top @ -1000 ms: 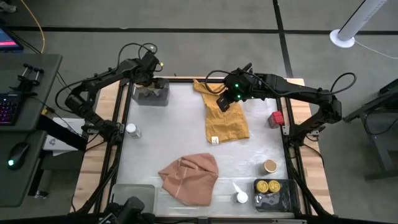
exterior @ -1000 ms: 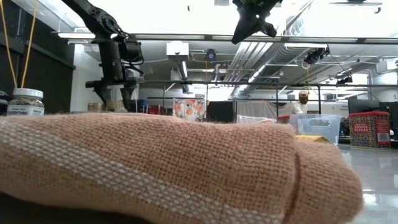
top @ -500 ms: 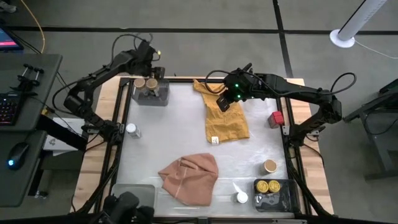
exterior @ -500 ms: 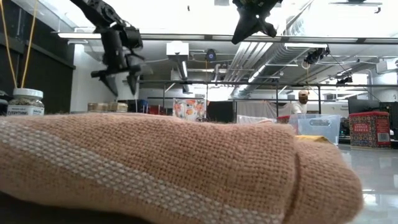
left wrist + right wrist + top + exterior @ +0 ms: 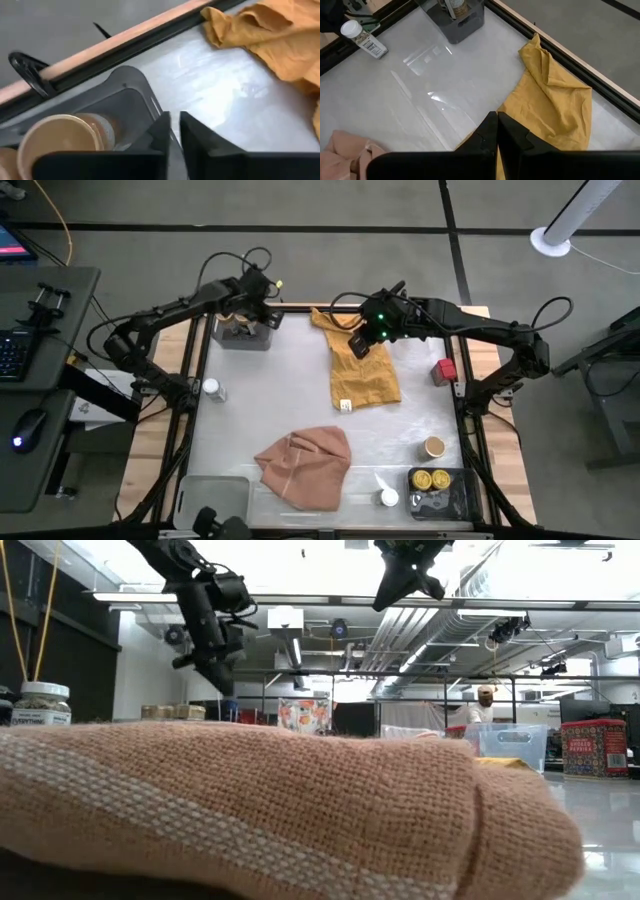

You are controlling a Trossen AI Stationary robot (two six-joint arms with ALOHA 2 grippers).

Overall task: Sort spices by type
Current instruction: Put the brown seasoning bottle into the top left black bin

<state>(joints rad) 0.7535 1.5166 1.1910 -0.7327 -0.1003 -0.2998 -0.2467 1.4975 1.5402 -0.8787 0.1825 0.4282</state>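
Left wrist view catches a tan-lidded jar point(image 5: 62, 140) upright in the grey tray point(image 5: 125, 95), hidden under the arm overhead. Left pincer point(image 5: 172, 131) at 11 o'clock is pinched together, empty; right pincer point(image 5: 496, 131) too, over the mustard cloth point(image 5: 555, 100).

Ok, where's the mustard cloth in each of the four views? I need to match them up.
High view: mustard cloth at the table's far middle, under the right gripper.
Low view: only a sliver of it, just above the pink cloth's right end.
Left wrist view: upper right.
Right wrist view: centre right.
Shared landmark: the grey tray.
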